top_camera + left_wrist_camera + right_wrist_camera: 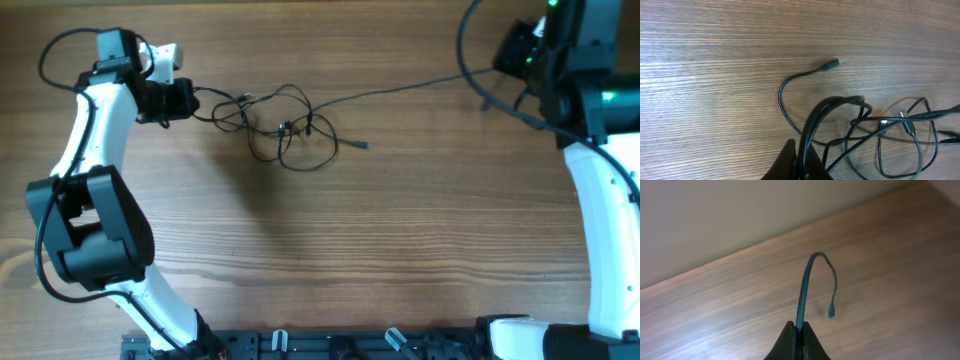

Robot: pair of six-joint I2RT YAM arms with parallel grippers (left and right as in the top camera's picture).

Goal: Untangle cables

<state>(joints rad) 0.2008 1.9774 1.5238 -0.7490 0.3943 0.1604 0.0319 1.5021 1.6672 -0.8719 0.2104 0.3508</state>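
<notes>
The cables (285, 125) lie as a loose tangle of thin black wires on the wooden table, upper middle of the overhead view. My left gripper (190, 100) is at the tangle's left edge, shut on a bundle of strands (812, 127). One long strand (410, 88) runs right from the tangle to my right gripper (520, 55), which is shut on it. In the right wrist view the held cable end (805, 285) arcs up and over, its plug tip (831, 313) hanging free. Another plug tip (832, 64) lies on the table.
The wooden table (400, 240) fills the view. The left arm's base (232, 343) stands at the lower left, the right arm (605, 200) along the right edge. A wall (740, 210) rises behind the table's far edge.
</notes>
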